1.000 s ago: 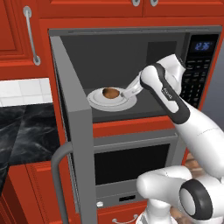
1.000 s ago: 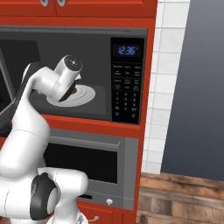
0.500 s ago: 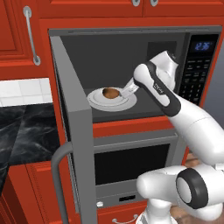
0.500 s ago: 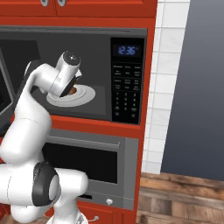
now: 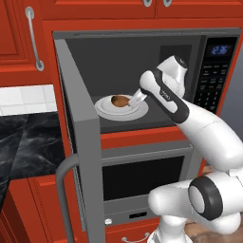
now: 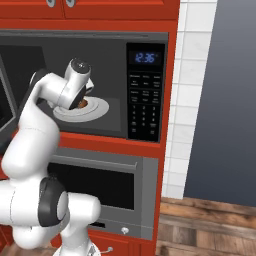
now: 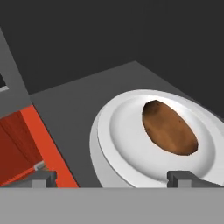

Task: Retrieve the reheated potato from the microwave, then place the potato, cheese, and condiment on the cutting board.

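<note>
Red kitchen, microwave (image 5: 142, 85) door open. Potato (image 5: 120, 100) on plate (image 5: 107, 110). Tool (image 7: 112, 177) spread wide near potato, ready to grab.

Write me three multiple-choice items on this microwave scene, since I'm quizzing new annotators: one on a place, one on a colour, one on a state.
1. Where does the potato lie?
A. on the white plate inside the microwave
B. on the lower oven's handle
C. on the wooden floor

2. What colour are the cabinets around the microwave?
A. blue
B. red
C. green

3. How is the microwave door?
A. swung open
B. shut
C. taken off

Answers:
1. A: the hand view shows the potato resting on the white plate on the microwave floor.
2. B: red cabinets frame the microwave in both base views.
3. A: in the left base view the door stands out to the left and the cavity is exposed, with the open gripper reaching in.
</note>
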You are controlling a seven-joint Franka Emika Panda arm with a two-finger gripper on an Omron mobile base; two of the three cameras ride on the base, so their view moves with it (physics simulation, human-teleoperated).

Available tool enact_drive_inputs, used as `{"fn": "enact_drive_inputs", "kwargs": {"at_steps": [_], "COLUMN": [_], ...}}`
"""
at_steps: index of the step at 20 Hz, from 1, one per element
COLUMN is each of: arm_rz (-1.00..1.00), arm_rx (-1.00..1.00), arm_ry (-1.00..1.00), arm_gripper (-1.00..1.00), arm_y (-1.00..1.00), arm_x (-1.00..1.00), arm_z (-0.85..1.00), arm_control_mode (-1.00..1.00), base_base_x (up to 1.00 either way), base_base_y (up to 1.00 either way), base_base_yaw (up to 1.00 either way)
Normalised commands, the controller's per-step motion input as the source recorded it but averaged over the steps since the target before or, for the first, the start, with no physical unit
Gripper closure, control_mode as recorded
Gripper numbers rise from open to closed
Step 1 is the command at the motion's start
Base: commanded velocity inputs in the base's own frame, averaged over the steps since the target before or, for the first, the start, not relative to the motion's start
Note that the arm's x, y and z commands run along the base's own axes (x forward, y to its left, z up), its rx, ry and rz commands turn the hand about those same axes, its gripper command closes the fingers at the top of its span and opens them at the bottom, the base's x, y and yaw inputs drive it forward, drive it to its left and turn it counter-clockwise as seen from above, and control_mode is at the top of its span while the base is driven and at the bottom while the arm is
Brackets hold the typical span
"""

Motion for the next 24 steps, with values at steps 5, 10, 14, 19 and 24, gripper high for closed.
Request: {"fn": "enact_drive_inputs", "kwargs": {"at_steps": [5,10,14,19,24], "arm_rz": [-0.04,-0.04,-0.03,0.00,0.00], "arm_rx": [-0.02,-0.01,0.00,0.00,-0.02], "arm_ry": [0.00,0.05,0.05,0.02,0.01], "arm_gripper": [-1.00,-1.00,-1.00,-1.00,-1.00], "arm_y": [0.05,0.01,0.00,0.02,0.06], "arm_x": [0.30,0.26,0.25,0.22,0.12], "arm_z": [-0.06,-0.06,-0.07,-0.13,-0.22], "arm_control_mode": [-1.00,-1.00,-1.00,-1.00,-1.00], "base_base_x": [0.00,0.00,0.00,0.00,0.00], "base_base_y": [0.00,0.00,0.00,0.00,0.00], "base_base_yaw": [0.00,0.00,0.00,0.00,0.00]}}
